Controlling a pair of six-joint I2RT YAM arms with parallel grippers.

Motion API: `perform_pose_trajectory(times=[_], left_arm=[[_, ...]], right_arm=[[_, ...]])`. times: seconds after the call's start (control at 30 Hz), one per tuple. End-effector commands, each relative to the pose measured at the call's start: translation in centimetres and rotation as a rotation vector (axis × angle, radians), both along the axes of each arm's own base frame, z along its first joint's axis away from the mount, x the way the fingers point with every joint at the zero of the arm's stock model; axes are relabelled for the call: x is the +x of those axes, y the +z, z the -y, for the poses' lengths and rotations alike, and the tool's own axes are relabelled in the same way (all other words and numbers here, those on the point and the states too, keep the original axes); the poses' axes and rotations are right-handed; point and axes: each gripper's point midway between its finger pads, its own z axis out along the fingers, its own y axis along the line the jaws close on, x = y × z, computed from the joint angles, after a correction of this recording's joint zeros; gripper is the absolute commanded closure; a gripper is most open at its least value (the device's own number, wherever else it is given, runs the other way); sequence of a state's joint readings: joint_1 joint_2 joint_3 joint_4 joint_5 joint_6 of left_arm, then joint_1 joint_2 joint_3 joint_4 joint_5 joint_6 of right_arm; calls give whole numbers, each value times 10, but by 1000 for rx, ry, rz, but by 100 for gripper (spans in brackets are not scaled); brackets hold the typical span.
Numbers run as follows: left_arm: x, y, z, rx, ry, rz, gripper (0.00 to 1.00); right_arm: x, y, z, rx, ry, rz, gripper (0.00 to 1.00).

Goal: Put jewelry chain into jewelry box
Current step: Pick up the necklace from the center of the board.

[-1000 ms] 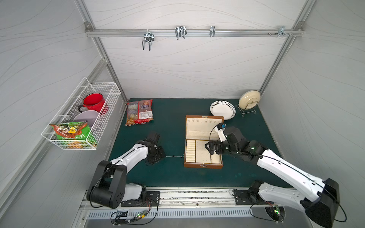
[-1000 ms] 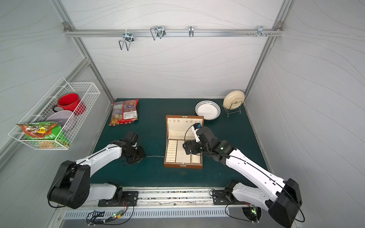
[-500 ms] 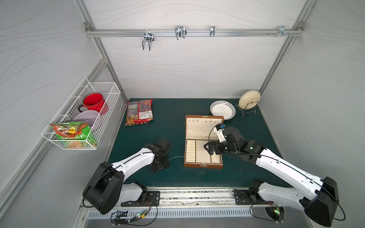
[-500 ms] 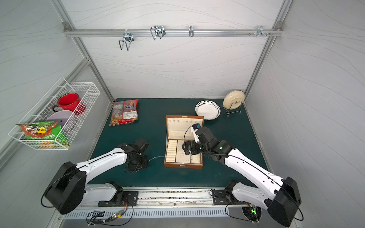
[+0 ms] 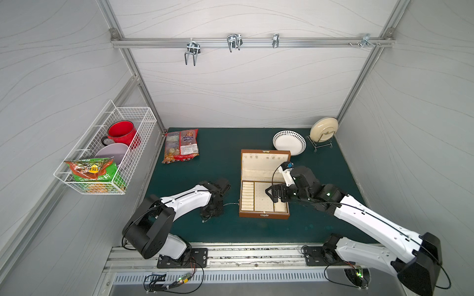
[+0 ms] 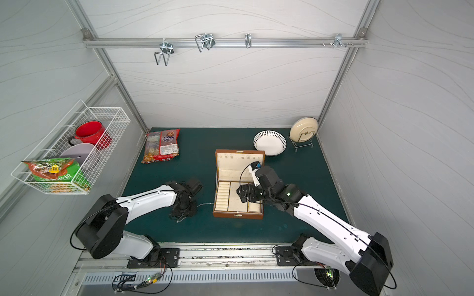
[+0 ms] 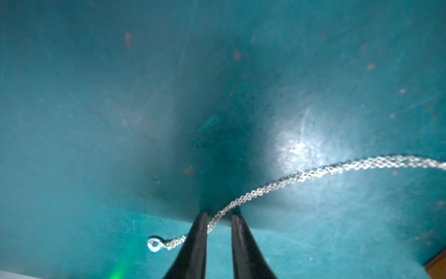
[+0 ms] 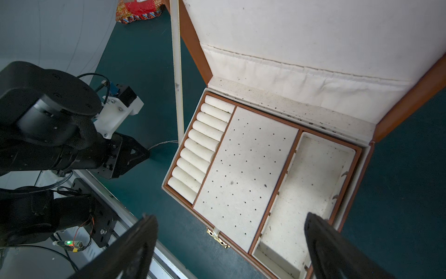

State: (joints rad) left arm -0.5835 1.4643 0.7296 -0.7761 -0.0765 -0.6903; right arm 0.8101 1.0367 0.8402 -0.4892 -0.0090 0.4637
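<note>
**Chain pinched, box still empty**

Left gripper (image 7: pixel 218 225) has its jaws nearly together around the thin silver jewelry chain (image 7: pixel 299 176), lying on the green mat beside the open brown cream-lined jewelry box (image 5: pixel 264 214). Right gripper (image 8: pixel 229 241) hovers spread wide above it. Lift and drop remain.

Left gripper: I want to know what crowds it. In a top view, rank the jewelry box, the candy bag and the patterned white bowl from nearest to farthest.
From the left gripper:
1. jewelry box, open on the mat just beside it, toward the right arm.
2. candy bag, near the back left corner.
3. patterned white bowl, behind the box, toward the back right.
</note>
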Motion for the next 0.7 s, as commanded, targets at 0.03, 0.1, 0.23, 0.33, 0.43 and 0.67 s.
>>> perform_pose_trajectory(times=[0.03,0.1,0.23,0.33,0.43,0.67], left_arm=[[0,-11,-4,24,-11,-8,94],[0,-10,-4,22,-10,-1,100],[3,-2,-6,37,-6,16,100],[6,12,-9,54,-8,34,100],[14,33,-10,55,-23,83,100],[19,71,-8,19,-67,157,100]], right_arm=[[-2,2,3,-7,-8,-2,1],[-2,4,2,-3,-6,1,1],[-1,10,0,3,-2,8,1],[0,14,-1,7,2,16,1],[0,18,-4,13,11,25,1],[-3,34,-30,34,113,107,1]])
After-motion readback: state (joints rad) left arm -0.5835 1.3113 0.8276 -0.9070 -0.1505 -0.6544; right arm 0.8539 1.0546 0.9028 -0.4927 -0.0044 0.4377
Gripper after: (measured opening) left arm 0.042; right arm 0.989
